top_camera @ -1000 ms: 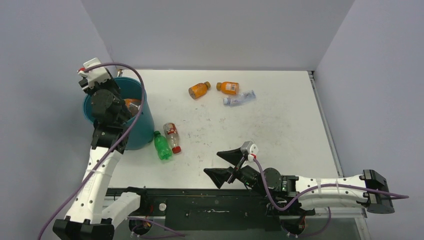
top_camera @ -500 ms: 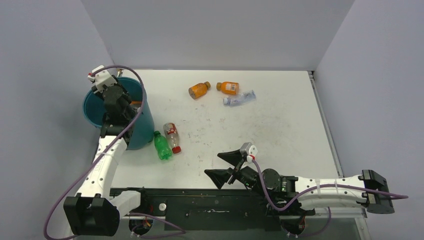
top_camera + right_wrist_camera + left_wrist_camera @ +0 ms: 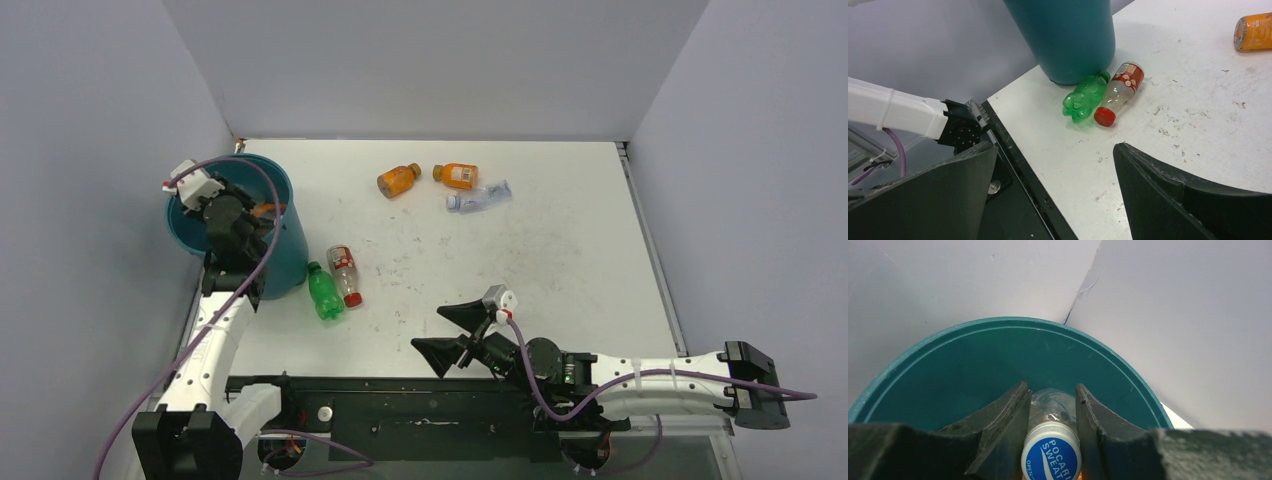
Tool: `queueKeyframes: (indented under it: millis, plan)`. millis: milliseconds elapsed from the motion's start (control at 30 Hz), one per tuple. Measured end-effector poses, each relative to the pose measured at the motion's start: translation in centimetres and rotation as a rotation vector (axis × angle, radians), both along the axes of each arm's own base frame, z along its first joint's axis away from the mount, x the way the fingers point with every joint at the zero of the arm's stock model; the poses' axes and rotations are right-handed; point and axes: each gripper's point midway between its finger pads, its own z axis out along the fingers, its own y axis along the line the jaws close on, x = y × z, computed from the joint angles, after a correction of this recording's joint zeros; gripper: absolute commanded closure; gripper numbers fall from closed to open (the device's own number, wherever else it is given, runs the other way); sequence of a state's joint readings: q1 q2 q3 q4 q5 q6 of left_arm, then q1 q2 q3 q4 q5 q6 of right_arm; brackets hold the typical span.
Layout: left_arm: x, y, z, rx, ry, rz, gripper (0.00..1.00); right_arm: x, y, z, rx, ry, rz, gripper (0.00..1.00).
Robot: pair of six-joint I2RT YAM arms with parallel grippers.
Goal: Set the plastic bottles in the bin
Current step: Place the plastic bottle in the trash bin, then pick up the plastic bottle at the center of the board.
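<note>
My left gripper [image 3: 1052,410] is opening around a clear plastic bottle with a blue-and-white cap [image 3: 1052,454], pointing into the mouth of the teal bin [image 3: 923,352]. From above, the left gripper [image 3: 228,215] hangs over the bin [image 3: 288,262], and an orange bottle [image 3: 266,210] shows inside it. A green bottle [image 3: 323,291] and a clear red-capped bottle [image 3: 344,275] lie against the bin's base. Two orange bottles [image 3: 398,180] [image 3: 457,175] and a clear blue-labelled one [image 3: 479,197] lie at the far middle. My right gripper [image 3: 452,330] stands open and empty near the front edge.
The left wall and back corner stand close behind the bin. A black rail [image 3: 1018,165] runs along the table's front edge, under the right gripper [image 3: 1055,190]. The left arm's white link [image 3: 893,112] reaches past that edge. The green bottle [image 3: 1083,97] and red-capped bottle [image 3: 1118,92] lie ahead.
My left wrist has shifted toward the near side and lower over the bin, now opening around the clear bottle. The right arm has not moved.
</note>
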State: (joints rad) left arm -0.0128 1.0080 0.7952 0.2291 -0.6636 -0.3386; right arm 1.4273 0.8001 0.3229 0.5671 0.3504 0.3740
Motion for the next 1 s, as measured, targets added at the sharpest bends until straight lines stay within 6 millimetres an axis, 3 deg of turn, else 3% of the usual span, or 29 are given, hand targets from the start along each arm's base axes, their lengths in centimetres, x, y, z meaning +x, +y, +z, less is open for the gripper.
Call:
queueKeyframes:
  millis: [267, 400, 633, 733, 833, 900, 1000]
  plan:
    - [-0.2, -0.8, 0.5, -0.009, 0.084, -0.045, 0.03, 0.0, -0.1, 0.3, 0.012, 0.0, 0.0, 0.1]
    - [-0.9, -1.2, 2.7, -0.004, 0.083, -0.061, 0.04, 0.0, -0.1, 0.3, 0.012, 0.0, 0.0, 0.1]
    - [-3.3, -3.4, 9.8, 0.031, -0.043, -0.14, 0.04, 0.0, -0.1, 0.3, 0.007, 0.0, 0.0, 0.1]
    - [-4.2, -5.9, 12.4, 0.057, -0.089, -0.24, 0.04, 0.1, -0.1, 0.3, -0.006, 0.002, -0.009, 0.1]
    - [-4.8, -10.1, 14.1, 0.085, -0.112, -0.427, 0.04, 0.7, -0.4, 0.5, -0.021, 0.007, -0.046, 0.1]
    - [-5.2, -13.5, 14.2, 0.109, -0.103, -0.578, 0.04, 1.4, -1.0, 0.6, -0.034, 0.012, -0.094, 0.1]
    - [-6.3, -19.7, 12.7, 0.15, -0.052, -0.831, 0.04, 3.1, -2.5, 0.8, -0.055, 0.031, -0.204, 0.1]
